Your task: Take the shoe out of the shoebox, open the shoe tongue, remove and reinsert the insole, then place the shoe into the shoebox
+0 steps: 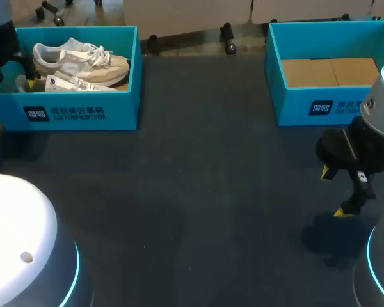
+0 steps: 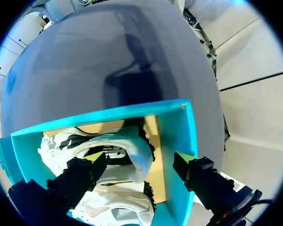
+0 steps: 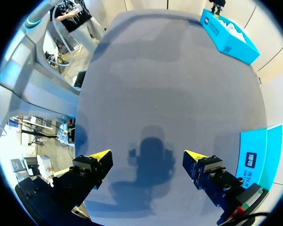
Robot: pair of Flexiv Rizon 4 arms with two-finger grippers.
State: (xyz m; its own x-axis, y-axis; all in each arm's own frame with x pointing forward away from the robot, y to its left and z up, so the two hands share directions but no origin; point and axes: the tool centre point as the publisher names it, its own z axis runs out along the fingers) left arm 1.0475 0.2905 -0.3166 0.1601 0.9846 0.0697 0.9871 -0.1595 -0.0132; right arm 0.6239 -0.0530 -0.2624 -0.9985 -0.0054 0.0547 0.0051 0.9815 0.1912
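White-and-beige lace-up sneaker (image 1: 83, 59) is probably light and floppy, so it's best pinched at the stiffer heel tbh; left fingers (image 2: 95, 157) and right fingers (image 3: 99, 157) are spread wide, nothing gripped.

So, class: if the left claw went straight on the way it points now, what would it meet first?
Most likely the white shoe lying in the blue shoebox, directly ahead between the fingers of the open left claw; how far off it lies is unclear.
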